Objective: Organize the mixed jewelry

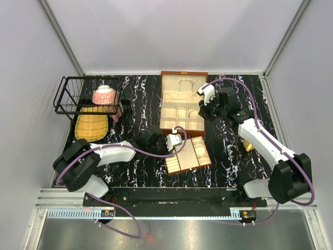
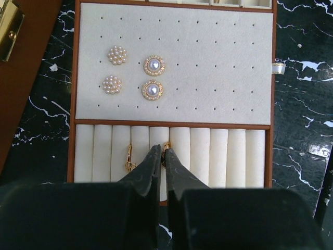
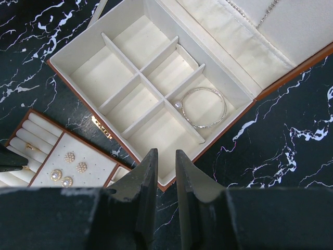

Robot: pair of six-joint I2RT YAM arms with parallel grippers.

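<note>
Pinched a gold ring (image 2: 166,148) between nearly closed left fingers (image 2: 148,169) at the tray (image 2: 223,78) just beside the brown box (image 3: 86,39). Held right fingers (image 3: 143,177) slightly spread, empty, above that box. Found the bangle (image 3: 204,108) inside it.

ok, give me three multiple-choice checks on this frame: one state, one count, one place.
1. The lid of the brown box is:
A) open
B) shut
C) taken off

2. How many earrings sit on the tray?
A) two
B) four
C) six

3. Where is the bangle?
A) on the tray
B) draped over the lid
C) in a compartment of the brown box

Answers:
1 A: the compartments are exposed, and the lid's lining shows behind them.
2 B: the left wrist view shows two pearl clusters and two gold-rimmed pearls on the tray's pinhole pad.
3 C: the right wrist view shows it lying flat between the dividers.
</note>
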